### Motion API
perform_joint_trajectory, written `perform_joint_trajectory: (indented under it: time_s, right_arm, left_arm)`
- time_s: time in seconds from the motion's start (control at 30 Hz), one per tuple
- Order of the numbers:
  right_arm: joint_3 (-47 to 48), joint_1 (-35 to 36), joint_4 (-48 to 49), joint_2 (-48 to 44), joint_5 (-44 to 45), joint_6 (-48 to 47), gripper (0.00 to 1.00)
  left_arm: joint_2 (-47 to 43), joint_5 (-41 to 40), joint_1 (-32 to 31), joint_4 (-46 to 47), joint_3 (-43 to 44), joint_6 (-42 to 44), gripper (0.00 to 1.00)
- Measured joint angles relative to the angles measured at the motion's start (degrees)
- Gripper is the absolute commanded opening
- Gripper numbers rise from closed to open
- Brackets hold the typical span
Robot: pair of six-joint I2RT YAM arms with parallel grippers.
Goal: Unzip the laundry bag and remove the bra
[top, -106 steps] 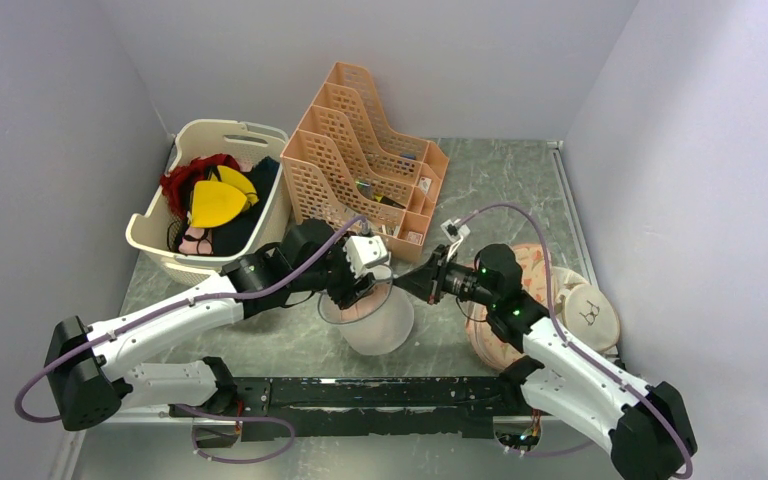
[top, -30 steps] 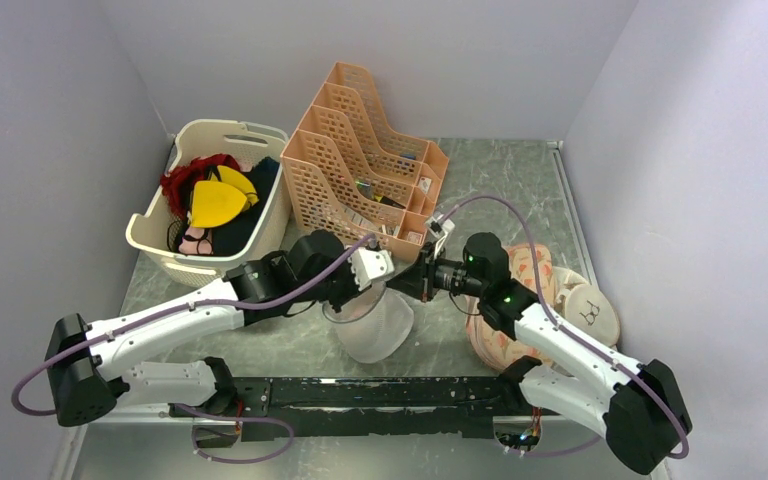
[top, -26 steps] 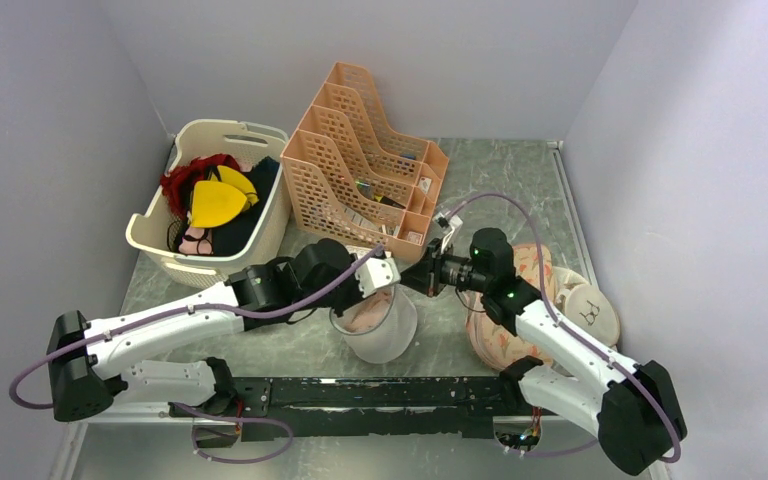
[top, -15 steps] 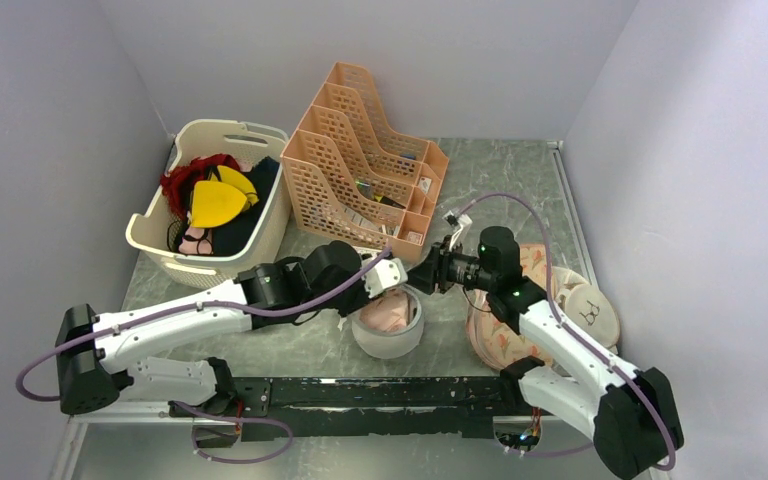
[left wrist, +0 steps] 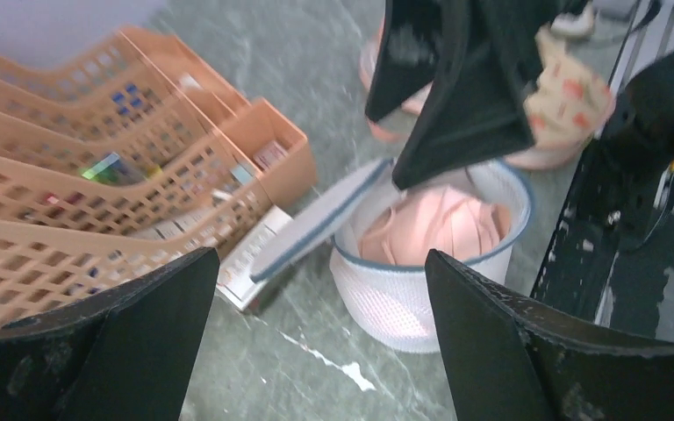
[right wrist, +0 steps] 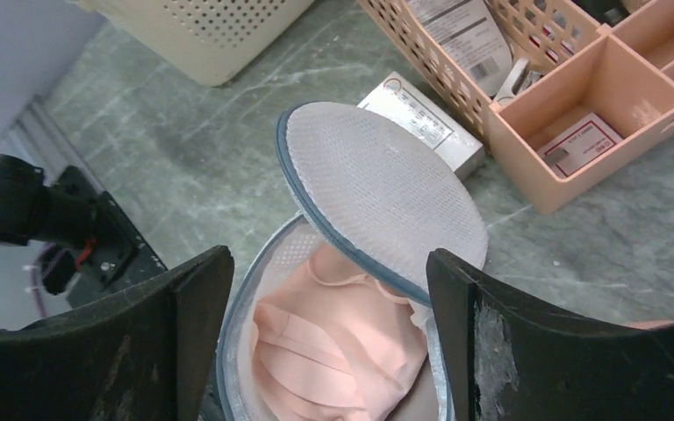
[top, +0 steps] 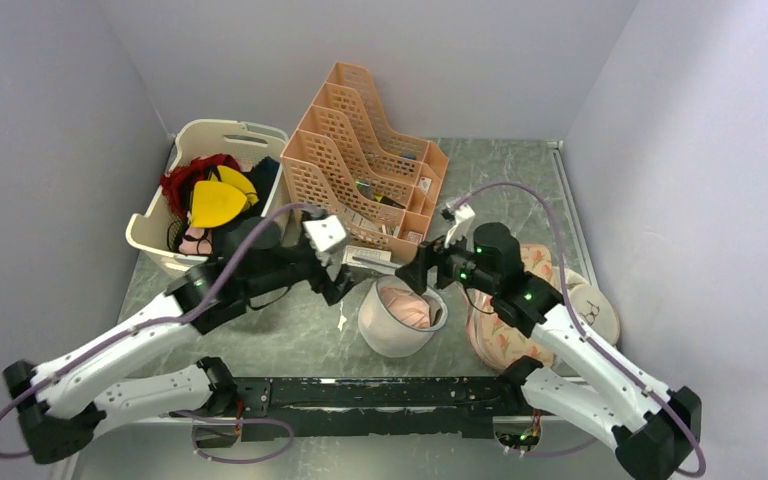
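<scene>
Since the laundry bag [top: 385, 335] stands unzipped with the bra [top: 407, 305] bunched inside, the right end effector [top: 422, 268], spread and empty, looks nearer: bra at its six o'clock. The left end effector [top: 343, 280], likewise spread and empty, has it at three o'clock.

Grey-green marbled tabletop [top: 500, 170] between plain pale lilac walls [top: 460, 60], under even light.

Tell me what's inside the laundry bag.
The laundry bag holds the crumpled pink bra, which shows past the flipped-open lid. Whatever lies beneath the bra, including the bag's bottom, is covered by the fabric.
</scene>
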Motion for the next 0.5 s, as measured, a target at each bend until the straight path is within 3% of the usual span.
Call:
perform_joint_trajectory:
  time_s: [0.27,0.5]
  right_arm:
    - [9.9,17.5,-5.9,10.1,16.6,-3.5,0.89]
    - [26.0,27.7,-13.9,29.6,33.6,-7.0,0.88]
  left_arm:
    - [-15.5,-10.1,1.5,7.3,-6.7,-2.3,0.99]
    - [-20.7,-19.1,1.7,8.0,-9.3,-2.8,1.0]
